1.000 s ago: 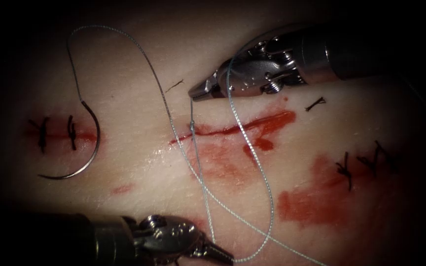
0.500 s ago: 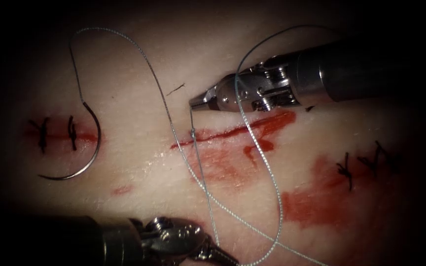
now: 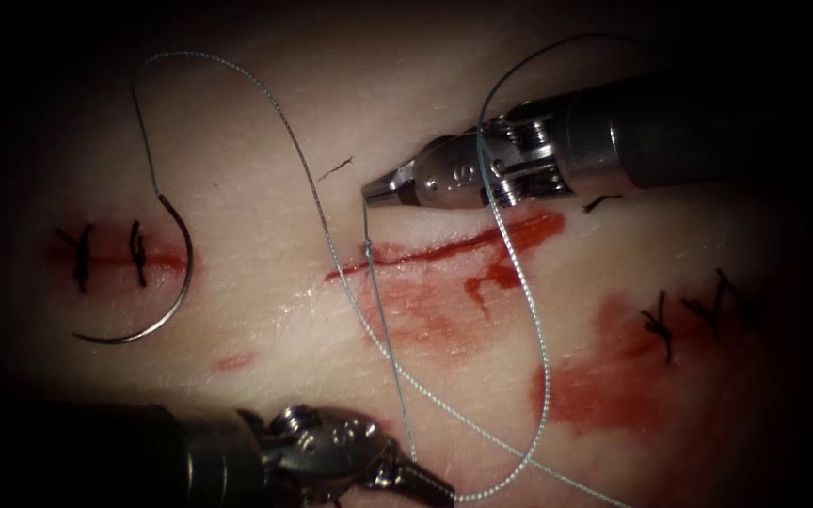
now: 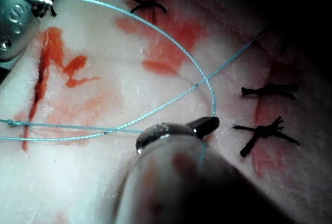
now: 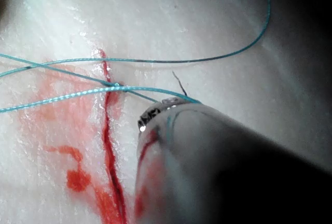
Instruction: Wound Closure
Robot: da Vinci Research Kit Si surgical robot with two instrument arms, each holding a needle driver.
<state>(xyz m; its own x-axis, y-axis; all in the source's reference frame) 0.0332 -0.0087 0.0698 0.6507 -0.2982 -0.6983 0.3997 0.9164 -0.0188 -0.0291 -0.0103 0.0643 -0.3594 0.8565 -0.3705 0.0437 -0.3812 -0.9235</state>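
Thread point(image 3: 383, 325) we keep stretched through the knot point(image 3: 367, 248) on the cut point(image 3: 444, 249), right hand point(image 3: 369, 195) clamped on its short end above, left hand point(image 3: 430, 484) clamped below, while the needle point(image 3: 157, 282) lies free on the tissue point(image 3: 265, 310), left.

Both pincers, left point(image 3: 425, 482) and right point(image 3: 374, 193), are polished, glossy metal. The tissue point(image 3: 265, 310) looks moist and faintly shiny (wet red fluid point(image 3: 613, 386) glistens). The thread point(image 3: 519, 292) is twisted, matt; the needle point(image 3: 176, 273) smooth steel.
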